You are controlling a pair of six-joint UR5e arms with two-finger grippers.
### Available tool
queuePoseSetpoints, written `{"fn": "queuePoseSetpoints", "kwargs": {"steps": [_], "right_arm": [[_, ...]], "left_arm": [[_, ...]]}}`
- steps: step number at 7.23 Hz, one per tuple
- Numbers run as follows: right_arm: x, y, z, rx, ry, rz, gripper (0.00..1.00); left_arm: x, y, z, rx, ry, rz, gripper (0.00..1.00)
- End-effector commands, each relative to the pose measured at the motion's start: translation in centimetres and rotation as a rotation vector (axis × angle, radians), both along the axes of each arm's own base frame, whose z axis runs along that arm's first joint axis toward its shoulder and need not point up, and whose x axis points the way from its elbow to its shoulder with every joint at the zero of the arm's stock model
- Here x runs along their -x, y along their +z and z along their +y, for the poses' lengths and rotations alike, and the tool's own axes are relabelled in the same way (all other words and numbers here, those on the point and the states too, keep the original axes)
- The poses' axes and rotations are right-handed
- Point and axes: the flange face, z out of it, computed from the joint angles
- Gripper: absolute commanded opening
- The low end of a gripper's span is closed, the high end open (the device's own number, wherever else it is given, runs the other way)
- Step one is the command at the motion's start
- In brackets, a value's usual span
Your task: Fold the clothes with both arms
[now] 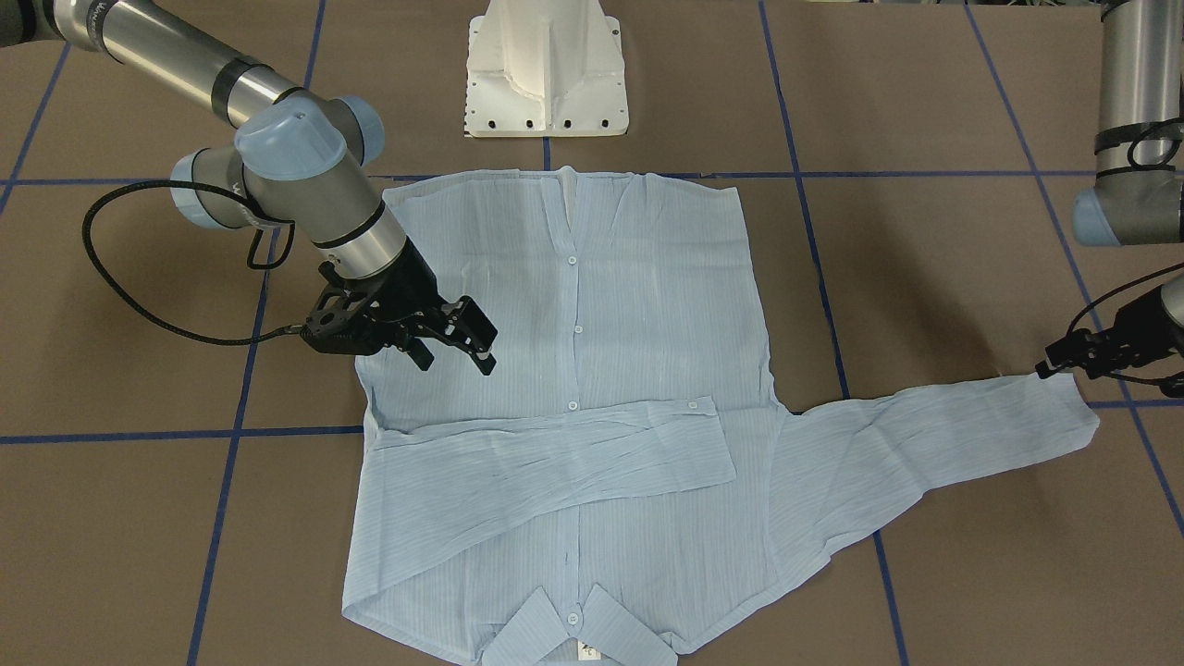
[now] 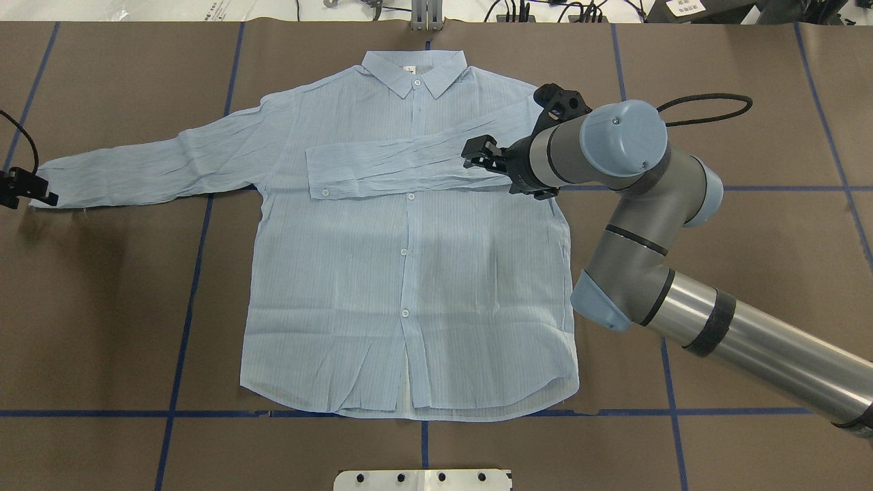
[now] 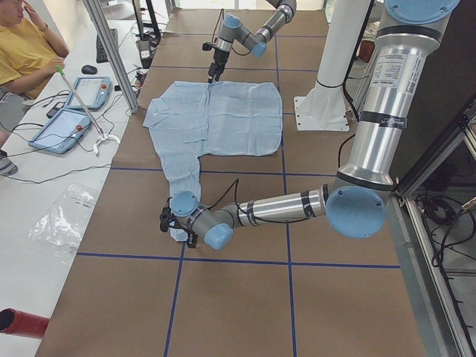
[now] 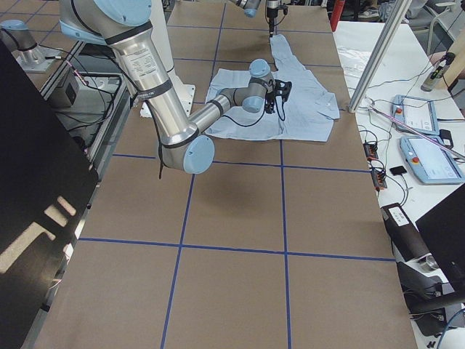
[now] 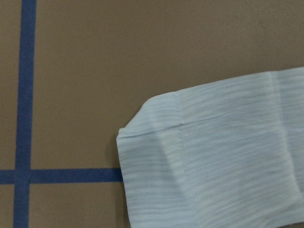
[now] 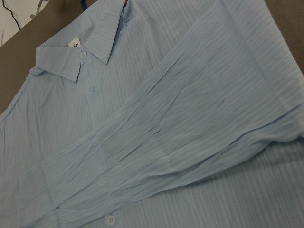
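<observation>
light-blue striped shirt (image 2: 409, 273) lies flat, front up, on the brown table (image 2: 750, 273), collar away from the robot. its right sleeve (image 2: 402, 167) is folded across the chest, which likely explains why your right gripper (image 1: 455, 363) hangs over that side, jaws apart and empty. the left sleeve (image 2: 150, 164) lies stretched out. your left gripper (image 2: 31, 194) sits at its cuff (image 5: 156, 142), probably to fold it next; its jaws are still open, just starting to close.
</observation>
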Motion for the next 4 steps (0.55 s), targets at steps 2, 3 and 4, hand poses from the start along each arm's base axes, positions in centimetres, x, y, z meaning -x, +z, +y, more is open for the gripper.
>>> {"fn": "queuePoseSetpoints", "kwargs": {"steps": [2, 3, 4], "right_arm": [[0.11, 0.02, 0.1, 0.0, -0.002, 0.0, 0.98], [0.12, -0.09, 0.09, -0.001, -0.002, -0.001, 0.98], [0.12, -0.09, 0.09, -0.001, -0.002, -0.001, 0.98]], "left_arm": [[-0.7, -0.28, -0.41, 0.054, -0.027, 0.001, 0.11], [-0.82, -0.37, -0.46, 0.057, -0.029, 0.002, 0.0], [-0.95, -0.88, -0.8, 0.053, -0.032, 0.006, 0.0]]}}
